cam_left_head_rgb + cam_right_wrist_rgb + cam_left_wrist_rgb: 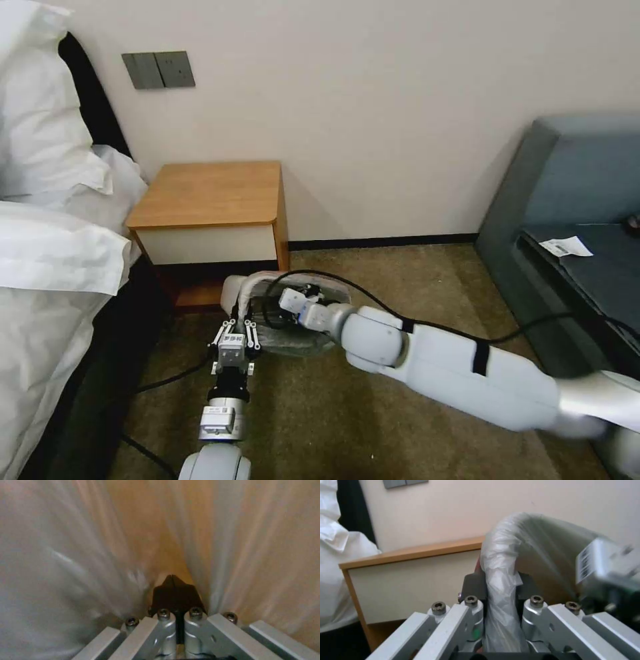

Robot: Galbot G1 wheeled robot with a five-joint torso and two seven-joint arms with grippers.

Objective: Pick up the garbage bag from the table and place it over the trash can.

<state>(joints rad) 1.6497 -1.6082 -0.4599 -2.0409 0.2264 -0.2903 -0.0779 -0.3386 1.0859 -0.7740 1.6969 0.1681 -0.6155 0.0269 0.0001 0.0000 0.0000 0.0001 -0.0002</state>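
The bag (293, 333) is already off the bench (210, 193), whose top lies bare, and now sits spread over the bin (303, 347) on the carpet just in front of the bench; how fully the film wraps the rim cannot be told, so seating and smoothing it looks like what is left. The left gripper (235, 319) reaches forward from below, low at the bin's side nearest the bed (47, 267), its jaws clamped on a bunched fold of the bag over the rim. The right gripper (293, 300) comes in from the sofa side, forearm stretched low across the carpet, wrist dipping into the bin's mouth; its jaws are together, film all around them.
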